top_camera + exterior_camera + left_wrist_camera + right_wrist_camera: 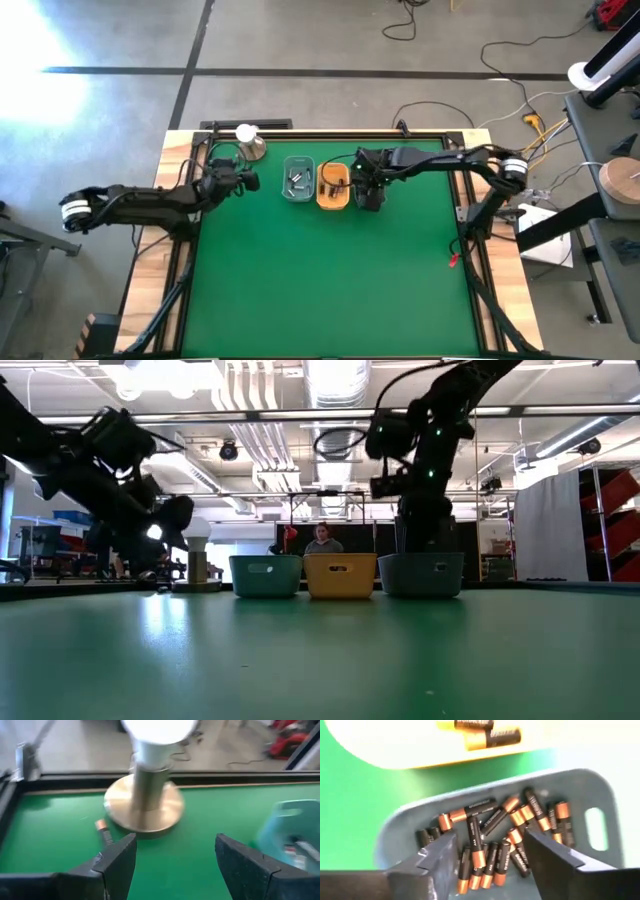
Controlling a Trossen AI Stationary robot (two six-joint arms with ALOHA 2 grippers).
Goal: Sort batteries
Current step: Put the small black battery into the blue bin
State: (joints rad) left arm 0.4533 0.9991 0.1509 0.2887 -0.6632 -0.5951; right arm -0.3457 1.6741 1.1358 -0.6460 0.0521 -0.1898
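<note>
A: Where is the right gripper [487, 855]?

B: It hangs directly over the grey plastic tray [410, 822], its fingers spread apart with nothing between them. Below it lies a heap of small black-and-copper cylindrical batteries [495, 837], filling that tray.

A: Any others nearby?

B: Beyond the right gripper, just past the grey tray's rim, sits the yellow-orange plastic tray [333, 196], with a few more batteries of the same kind [485, 734] lying in it. On its far side stands the pale teal plastic tray [298, 190], holding a few mostly silvery pieces that are too small to identify from above.

A: And the left gripper [175, 857]?

B: Open too, empty, hovering low over the green tabletop [320, 290]. Straight ahead of it stands the round brass-coloured metal base with a white ball on top [144, 805]. One loose battery [104, 833] lies on the tabletop just ahead of one finger, next to that base. The teal tray is off to the other finger's side.
</note>
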